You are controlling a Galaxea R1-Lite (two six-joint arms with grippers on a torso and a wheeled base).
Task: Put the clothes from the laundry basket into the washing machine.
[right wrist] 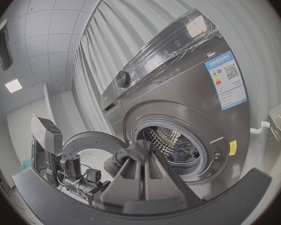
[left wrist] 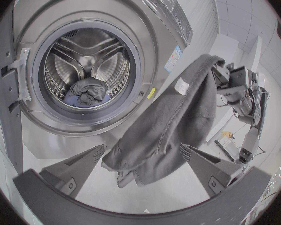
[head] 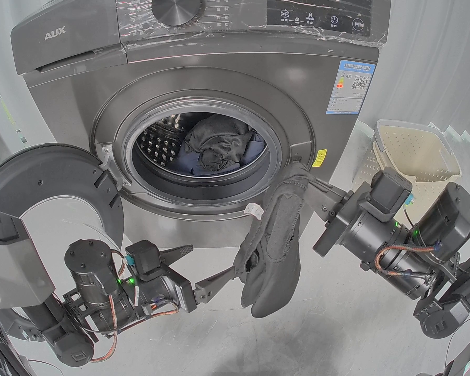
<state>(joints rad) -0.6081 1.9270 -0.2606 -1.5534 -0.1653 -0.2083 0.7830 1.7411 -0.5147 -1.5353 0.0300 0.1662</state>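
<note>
A dark grey garment (head: 277,236) with a white tag hangs in front of the washing machine (head: 318,69), just below its open port. My right gripper (head: 310,181) is shut on the garment's top edge (right wrist: 131,152), fingers pressed together. My left gripper (head: 213,258) is open and lower down, its fingers (left wrist: 209,166) spread wide on either side of the garment's hanging bottom (left wrist: 171,119); one fingertip touches the cloth. Dark clothes (head: 219,142) lie in the drum (left wrist: 87,91). The cream laundry basket (head: 418,152) stands right of the machine, with no clothes visible inside.
The round machine door (head: 47,184) is swung fully open to the left, close above my left arm. Bare grey floor (head: 318,330) lies in front of the machine. A curtain (head: 438,53) hangs behind the basket.
</note>
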